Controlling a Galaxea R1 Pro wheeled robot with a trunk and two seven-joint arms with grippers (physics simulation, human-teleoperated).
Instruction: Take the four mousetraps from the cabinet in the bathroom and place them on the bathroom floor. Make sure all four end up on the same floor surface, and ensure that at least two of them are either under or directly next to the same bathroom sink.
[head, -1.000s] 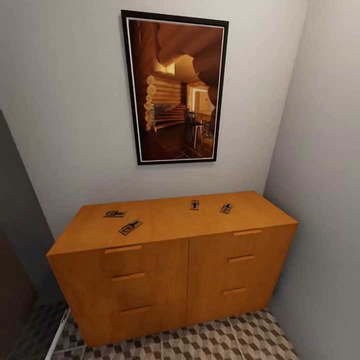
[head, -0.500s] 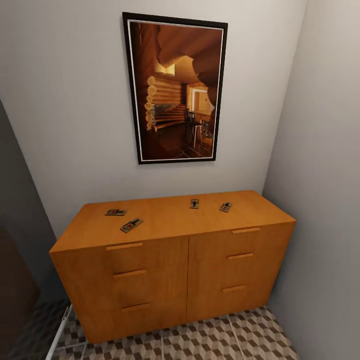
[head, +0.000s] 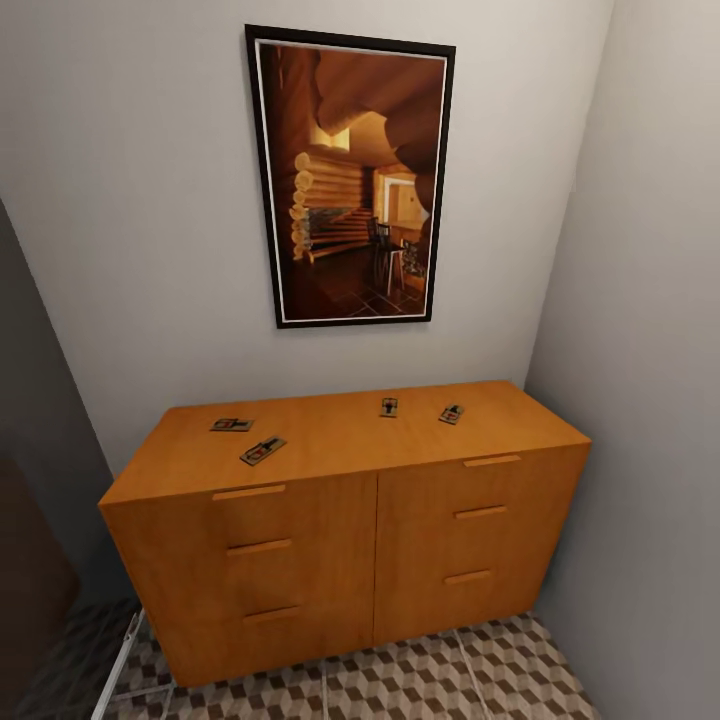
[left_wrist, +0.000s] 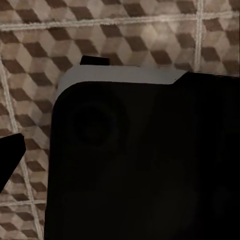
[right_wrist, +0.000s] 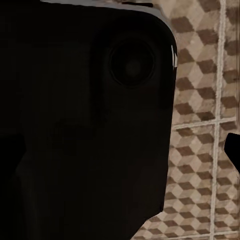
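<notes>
Four mousetraps lie flat on top of the orange-brown cabinet (head: 340, 540) in the head view. Two are toward its left end, one mousetrap (head: 231, 425) near the back and another mousetrap (head: 262, 451) just in front of it. A third mousetrap (head: 389, 407) and a fourth mousetrap (head: 452, 414) lie right of the middle. The cube-patterned bathroom floor (head: 420, 680) runs in front of the cabinet. In each wrist view a dark fingertip (left_wrist: 10, 155) (right_wrist: 232, 150) pokes in at the picture's edge above the tiles; whether the jaws are open or shut cannot be told. The sink is out of view.
A large framed picture (head: 350, 175) hangs above the cabinet. A grey wall (head: 650, 400) stands close on the right, a dark panel (head: 30, 560) on the left with a white strip (head: 120, 660) at its foot. The robot's dark body (left_wrist: 140, 160) (right_wrist: 85, 120) covers much of both wrist views.
The head view shifted slightly between one second ago and half a second ago, then held still. The mousetraps and the cabinet have not moved.
</notes>
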